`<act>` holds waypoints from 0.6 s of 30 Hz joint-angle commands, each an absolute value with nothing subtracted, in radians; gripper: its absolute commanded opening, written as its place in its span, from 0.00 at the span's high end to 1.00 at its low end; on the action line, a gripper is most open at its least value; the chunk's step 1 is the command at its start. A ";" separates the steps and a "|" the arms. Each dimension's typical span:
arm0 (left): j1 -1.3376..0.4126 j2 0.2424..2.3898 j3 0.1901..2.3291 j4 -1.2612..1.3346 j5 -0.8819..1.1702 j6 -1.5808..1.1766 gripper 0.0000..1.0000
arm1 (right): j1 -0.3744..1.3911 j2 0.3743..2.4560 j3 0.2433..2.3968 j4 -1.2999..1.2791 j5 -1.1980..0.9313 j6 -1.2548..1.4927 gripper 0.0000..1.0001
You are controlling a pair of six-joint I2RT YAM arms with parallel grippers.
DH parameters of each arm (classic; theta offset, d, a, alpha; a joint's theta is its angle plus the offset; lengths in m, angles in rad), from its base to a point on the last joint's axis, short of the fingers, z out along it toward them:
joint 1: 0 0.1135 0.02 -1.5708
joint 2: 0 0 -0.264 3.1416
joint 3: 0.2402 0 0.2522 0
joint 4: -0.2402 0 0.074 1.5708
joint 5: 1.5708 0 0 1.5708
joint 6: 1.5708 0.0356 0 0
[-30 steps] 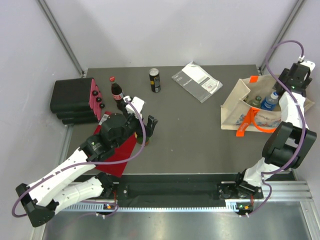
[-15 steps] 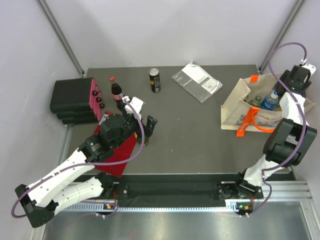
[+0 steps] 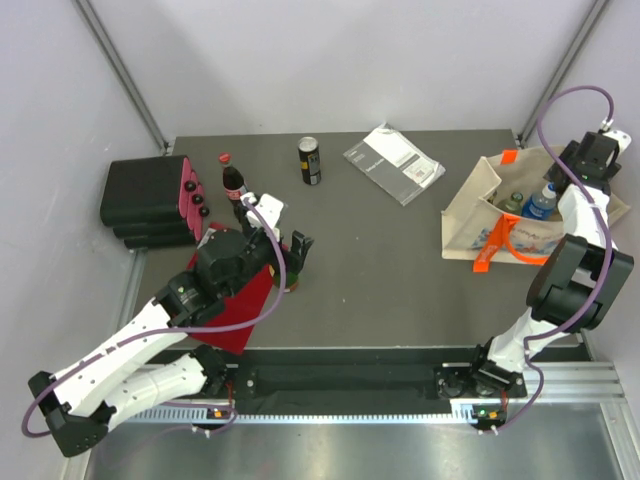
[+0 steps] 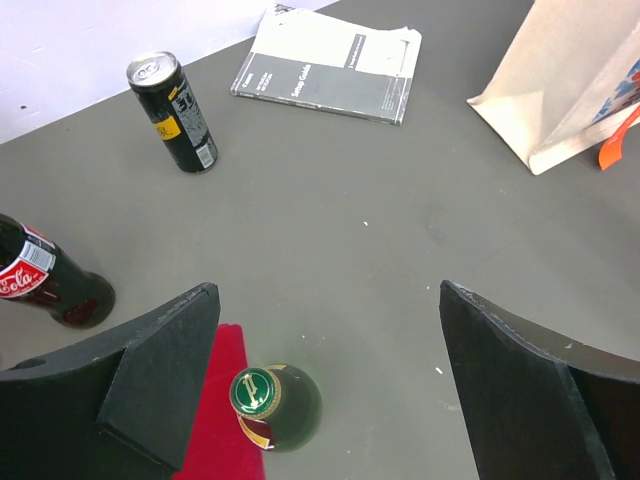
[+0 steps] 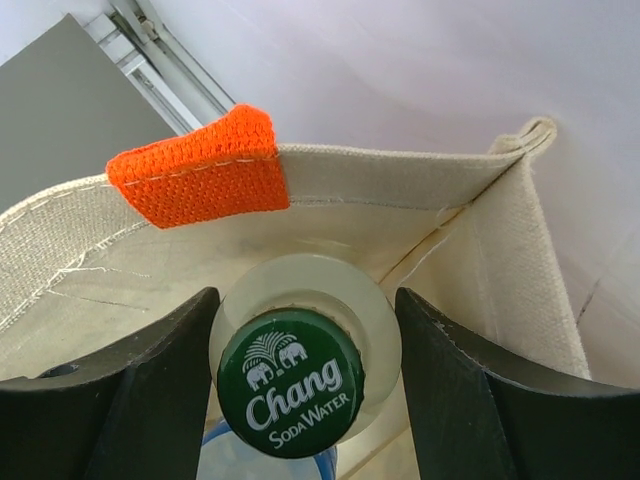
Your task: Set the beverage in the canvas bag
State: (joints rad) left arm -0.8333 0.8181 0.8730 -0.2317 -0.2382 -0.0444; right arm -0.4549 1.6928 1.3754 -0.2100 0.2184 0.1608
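Note:
A green glass bottle [image 4: 285,410] with a green and gold cap stands at the edge of a red cloth [image 4: 225,420]. My left gripper [image 4: 330,370] is open and hangs above it; the bottle sits between the jaws, nearer the left finger. In the top view the gripper [image 3: 285,250] is just over the bottle [image 3: 292,277]. The beige canvas bag [image 3: 468,215] with orange handles stands at the right and also shows in the left wrist view [image 4: 575,80]. My right gripper [image 5: 302,295] is inside the bag [image 5: 380,190], its fingers closed on a Chang soda water bottle [image 5: 290,395].
A Coca-Cola bottle [image 3: 232,185] and a black can [image 3: 311,160] stand at the back left. A flat grey packet [image 3: 393,163] lies at the back middle. A black case [image 3: 145,200] sits at the left edge. A second bottle [image 3: 514,201] is in the bag.
My left gripper has barely moved, staying open over the green bottle. The right gripper has barely moved; the bottle in the bag has stayed put.

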 commanded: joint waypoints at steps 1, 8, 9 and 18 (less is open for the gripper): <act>-0.838 0.804 0.870 -0.183 -0.253 -0.035 0.05 | -0.454 1.697 1.413 -0.196 0.230 0.181 0.48; -0.838 0.792 0.871 -0.184 -0.264 -0.032 0.05 | -0.454 1.710 1.425 -0.228 0.244 0.193 0.43; -0.838 0.788 0.870 -0.184 -0.264 -0.032 0.05 | -0.454 1.712 1.427 -0.233 0.244 0.195 0.42; -0.838 0.778 0.868 -0.178 -0.262 -0.032 0.05 | -0.454 1.694 1.431 -0.238 0.213 0.192 0.36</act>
State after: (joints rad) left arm -0.8333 0.7929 0.8726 -0.2314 -0.2531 -0.0414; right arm -0.4541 1.7050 1.3819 -0.2539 0.2268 0.1814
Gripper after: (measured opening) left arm 0.951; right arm 0.647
